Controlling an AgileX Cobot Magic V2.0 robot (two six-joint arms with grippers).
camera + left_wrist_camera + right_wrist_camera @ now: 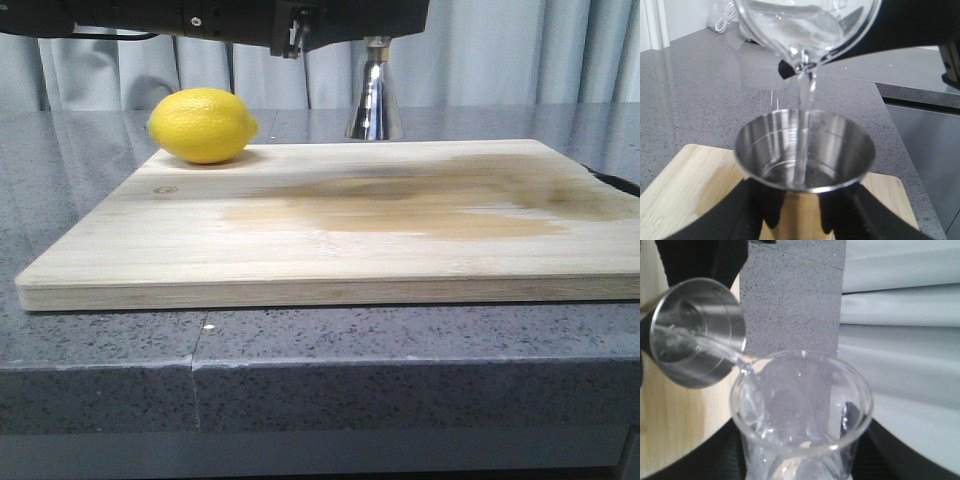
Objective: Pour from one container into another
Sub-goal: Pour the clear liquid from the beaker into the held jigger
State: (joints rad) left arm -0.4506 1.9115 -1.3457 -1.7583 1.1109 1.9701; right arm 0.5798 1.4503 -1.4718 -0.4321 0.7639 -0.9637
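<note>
The steel jigger [805, 150] is held upright with my left gripper [802, 220] shut on its waist; its black fingers [755, 210] press both sides. In the front view only the jigger's lower cone [375, 100] shows, in the air above the cutting board. The clear glass beaker [800, 410] sits tilted in my right gripper [800, 465], which is shut on it. Its lip [802, 62] hangs just above the jigger's mouth. A thin stream of clear liquid [802, 130] falls from the lip into the jigger [697, 332], where a little liquid lies at the bottom.
A yellow lemon [202, 125] lies at the far left corner of a bamboo cutting board [340, 230] with a dark wet stain. The board rests on a grey speckled counter [320, 340]. Pale curtains hang behind. Black arm parts [250, 20] cross the top.
</note>
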